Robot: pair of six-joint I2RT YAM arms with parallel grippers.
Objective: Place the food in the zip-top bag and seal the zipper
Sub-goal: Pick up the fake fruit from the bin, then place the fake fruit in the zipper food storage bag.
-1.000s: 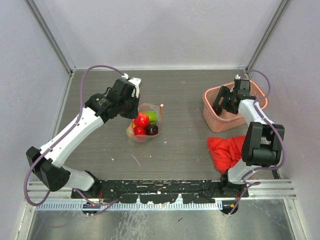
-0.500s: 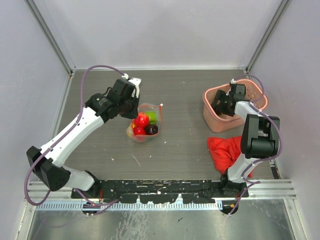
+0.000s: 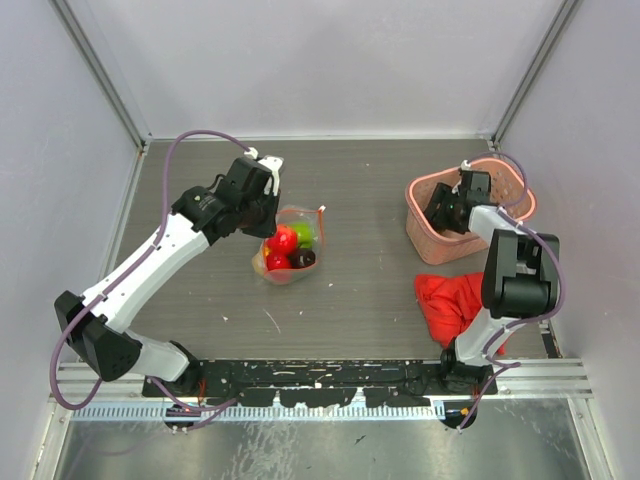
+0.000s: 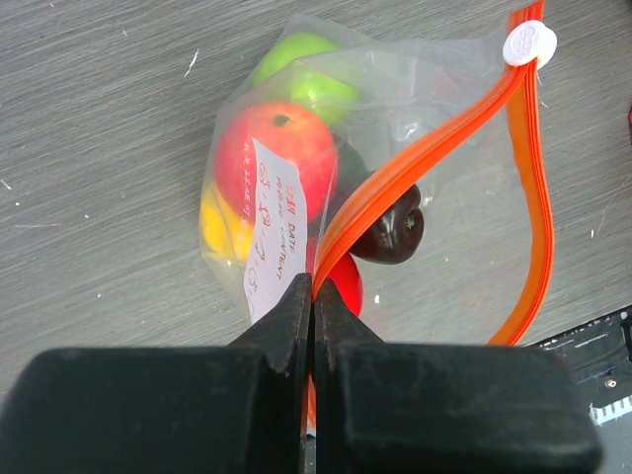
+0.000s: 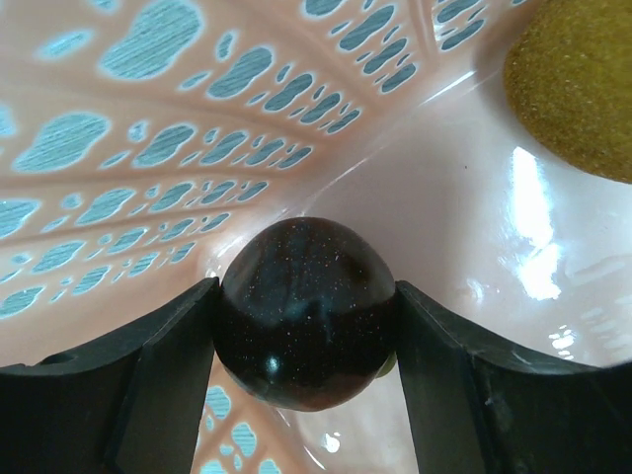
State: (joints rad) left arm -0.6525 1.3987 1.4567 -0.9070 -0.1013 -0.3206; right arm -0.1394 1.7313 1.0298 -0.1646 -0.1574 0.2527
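The clear zip-top bag (image 3: 290, 245) lies mid-table with food inside: a red fruit (image 4: 272, 148), a green one (image 4: 306, 74), a yellow one (image 4: 217, 222) and a dark one (image 4: 390, 232). My left gripper (image 4: 313, 296) is shut on the orange zipper (image 4: 425, 148) at one end of the bag's mouth (image 3: 268, 215). The mouth gapes, and the white slider (image 4: 528, 44) sits at its far end. My right gripper (image 5: 306, 331) is down inside the pink basket (image 3: 420, 190). Its fingers press both sides of a dark brown fruit (image 5: 306, 306).
A brownish-yellow fruit (image 5: 578, 89) lies in the basket next to the dark one, close to the lattice wall (image 5: 148, 148). A red cloth (image 3: 455, 300) is crumpled in front of the basket, near the right arm's base.
My right gripper has moved a little down inside the basket and its jaws have narrowed onto the dark fruit. The left arm and the bag have stayed still.
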